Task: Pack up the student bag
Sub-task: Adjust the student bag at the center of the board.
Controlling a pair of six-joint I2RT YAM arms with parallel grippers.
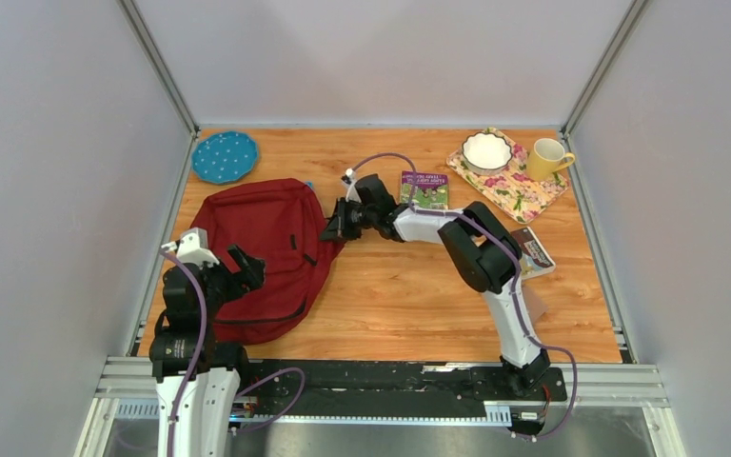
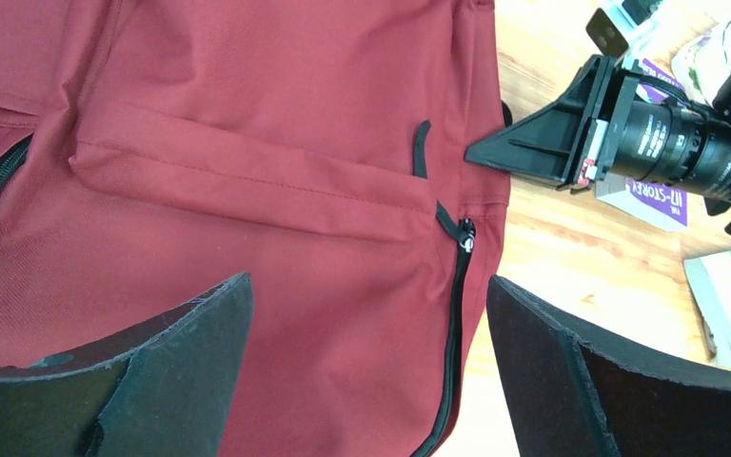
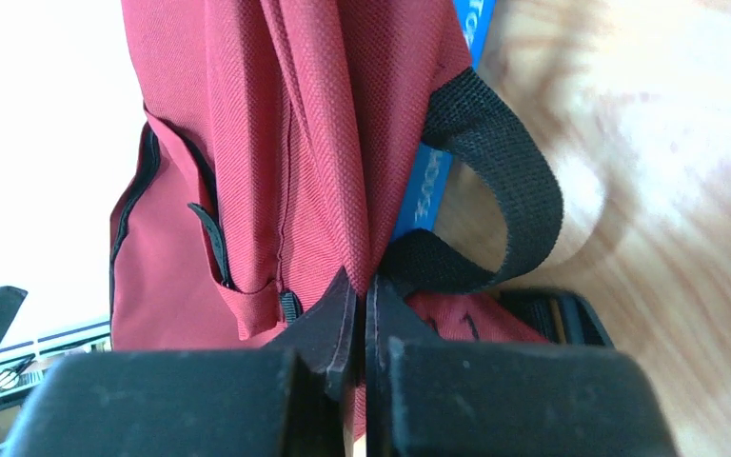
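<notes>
The student bag point(image 1: 266, 243) is a dark red backpack lying flat on the left half of the wooden table. My right gripper point(image 1: 335, 227) reaches across to its right edge. In the right wrist view this gripper point(image 3: 364, 281) is shut on a fold of the bag's red fabric point(image 3: 295, 114), right beside the black carry loop point(image 3: 523, 190). My left gripper point(image 1: 238, 267) hovers over the bag's near part. Its jaws point(image 2: 366, 281) stand wide open with nothing between them, above the red cloth and a black zipper point(image 2: 455, 333) with its pull point(image 2: 466, 238).
A blue plate point(image 1: 224, 157) sits at the back left. A purple-and-green book point(image 1: 424, 189) lies past the right gripper, and another book point(image 1: 535, 253) lies under the right arm. At the back right a floral cloth point(image 1: 523, 195) carries a white bowl point(image 1: 486, 150) and a yellow mug point(image 1: 547, 158).
</notes>
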